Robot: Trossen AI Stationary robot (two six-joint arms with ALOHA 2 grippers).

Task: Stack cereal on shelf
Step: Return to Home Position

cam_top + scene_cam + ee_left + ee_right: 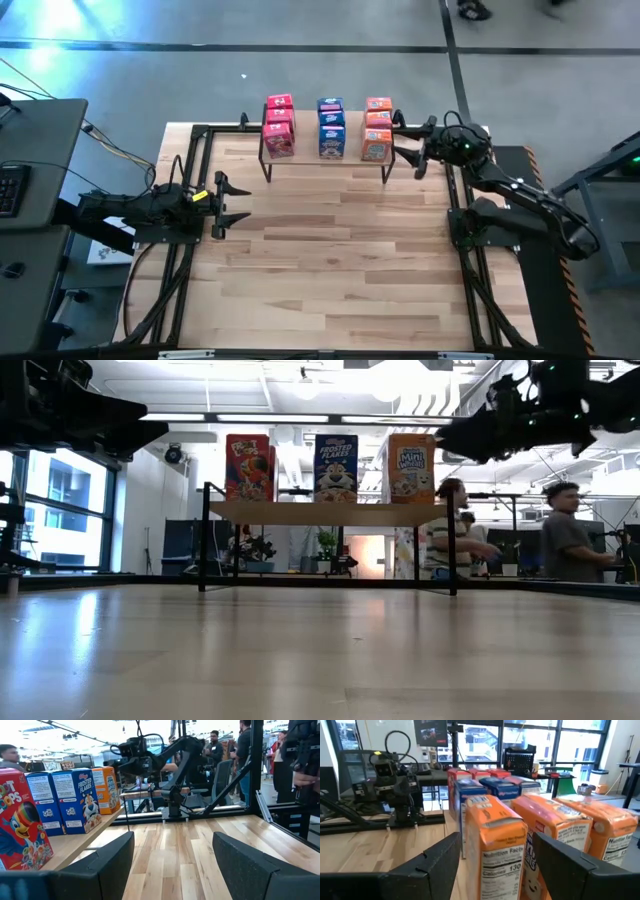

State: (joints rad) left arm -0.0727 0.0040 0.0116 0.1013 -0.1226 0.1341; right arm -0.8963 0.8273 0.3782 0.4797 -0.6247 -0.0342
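The shelf (325, 163) stands at the table's far edge on thin black legs. The cereal stands upright on its plank in three rows running front to back: pink-red boxes (279, 126) on the left, blue ones (331, 127) in the middle and orange ones (378, 128) on the right. My right gripper (400, 142) is open and level at the shelf's right end. It points at the orange row, and the nearest orange box (495, 855) shows just ahead between its fingers, apart from them. My left gripper (240, 203) waits open at the table's left side.
Black frame rails (195, 180) run along the table's left and right sides. Bare wooden tabletop (330, 260) lies in front of the shelf. A side desk with a keyboard (10, 185) stands to the left. People (565, 540) stand in the room beyond the table.
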